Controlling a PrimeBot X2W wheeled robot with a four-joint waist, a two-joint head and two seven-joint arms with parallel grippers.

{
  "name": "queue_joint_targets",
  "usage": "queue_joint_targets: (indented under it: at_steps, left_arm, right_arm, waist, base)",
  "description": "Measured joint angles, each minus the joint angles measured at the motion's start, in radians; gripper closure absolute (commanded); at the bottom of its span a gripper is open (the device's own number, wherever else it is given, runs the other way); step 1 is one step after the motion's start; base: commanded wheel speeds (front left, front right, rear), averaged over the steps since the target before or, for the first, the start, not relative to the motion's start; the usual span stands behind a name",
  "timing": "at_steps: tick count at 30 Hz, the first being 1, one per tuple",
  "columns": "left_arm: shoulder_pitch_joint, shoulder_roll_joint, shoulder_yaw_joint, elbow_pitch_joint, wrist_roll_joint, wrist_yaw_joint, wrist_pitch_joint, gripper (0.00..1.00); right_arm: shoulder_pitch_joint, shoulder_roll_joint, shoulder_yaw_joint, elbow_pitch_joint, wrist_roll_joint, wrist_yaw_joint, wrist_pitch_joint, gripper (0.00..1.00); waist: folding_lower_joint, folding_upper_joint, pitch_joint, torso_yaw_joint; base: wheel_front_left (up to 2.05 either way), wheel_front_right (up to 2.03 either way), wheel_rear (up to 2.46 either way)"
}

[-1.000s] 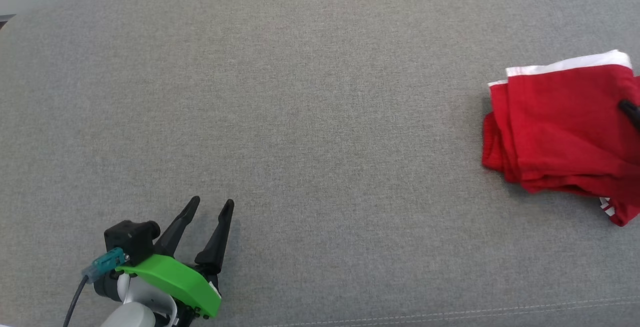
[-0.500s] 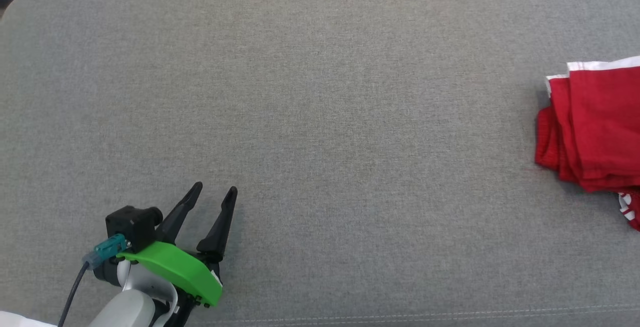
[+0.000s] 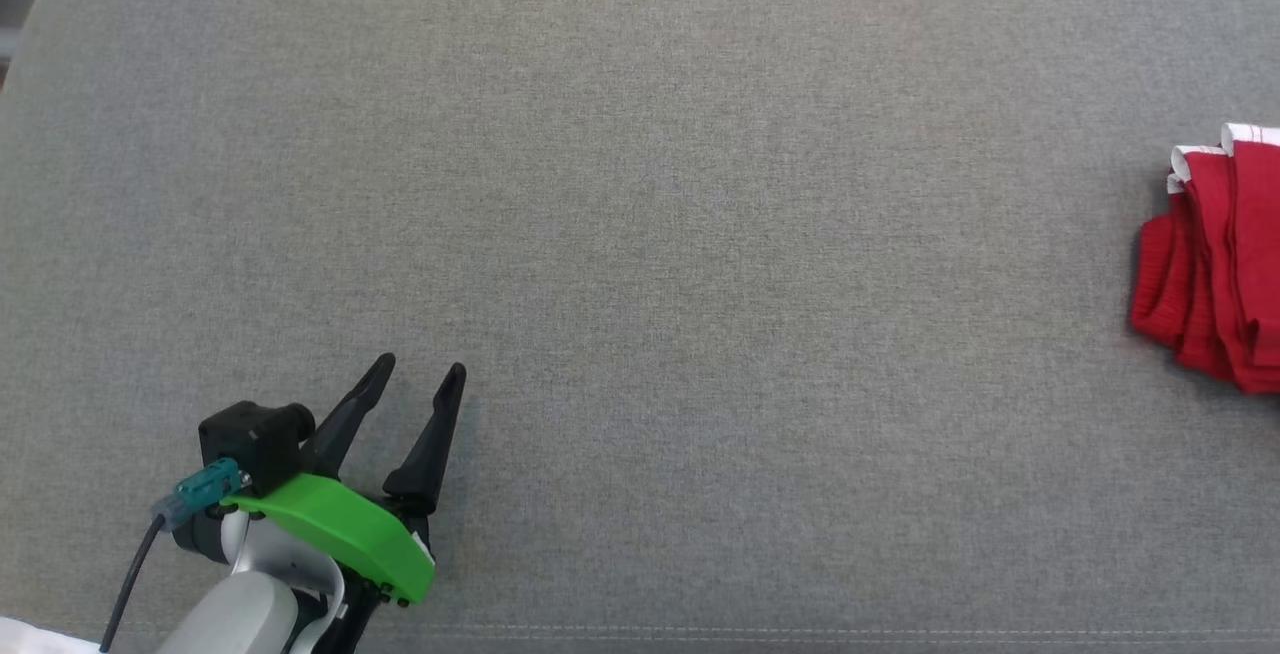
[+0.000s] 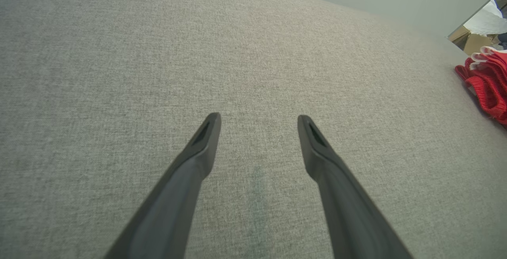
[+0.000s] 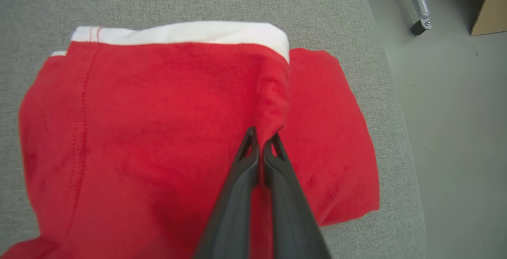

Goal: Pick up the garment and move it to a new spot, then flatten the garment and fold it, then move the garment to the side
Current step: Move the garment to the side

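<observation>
One red garment (image 3: 1215, 264), white-trimmed, folded, lay at right end of grey padded surface (image 3: 640, 184). Two grippers: left gripper (image 3: 420, 366) spread wide, empty, over bare surface, well apart from garment; right gripper (image 5: 261, 134) pinched tight on garment fold.

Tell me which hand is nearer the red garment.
Right. The right hand is shut on a fold of the red garment; the left hand hangs open far across the grey surface from it.

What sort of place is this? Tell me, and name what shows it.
Probably a lab or workshop rather than a home: a wide grey fabric-covered table, a smooth grey floor beside it, a metal leg on a caster, and a cardboard box.
</observation>
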Motion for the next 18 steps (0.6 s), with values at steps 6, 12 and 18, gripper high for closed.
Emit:
queue_joint_targets:
  at_steps: [6,12,18]
  left_arm:
    - [0.000,0.004,0.006,-0.002,0.000,0.006,0.000,0.00]
    - [0.000,0.008,0.015,-0.003,0.000,0.013,0.000,0.00]
    - [0.000,0.008,0.028,-0.001,0.004,0.014,-0.013,0.00]
  right_arm:
    - [-0.001,0.032,-0.018,0.073,-0.063,0.000,-0.040,0.00]
    - [-0.027,0.062,-0.042,0.128,-0.150,0.000,-0.101,0.00]
    - [-0.055,0.101,-0.077,0.159,-0.239,0.000,-0.203,0.00]
  waist:
    - [0.0000,0.0000,0.012,0.002]
    - [0.0000,0.0000,0.010,-0.014]
    - [0.0000,0.0000,-0.007,-0.033]
  base:
    - [0.00,0.00,0.00]
    - [0.00,0.00,0.00]
    - [0.00,0.00,0.00]
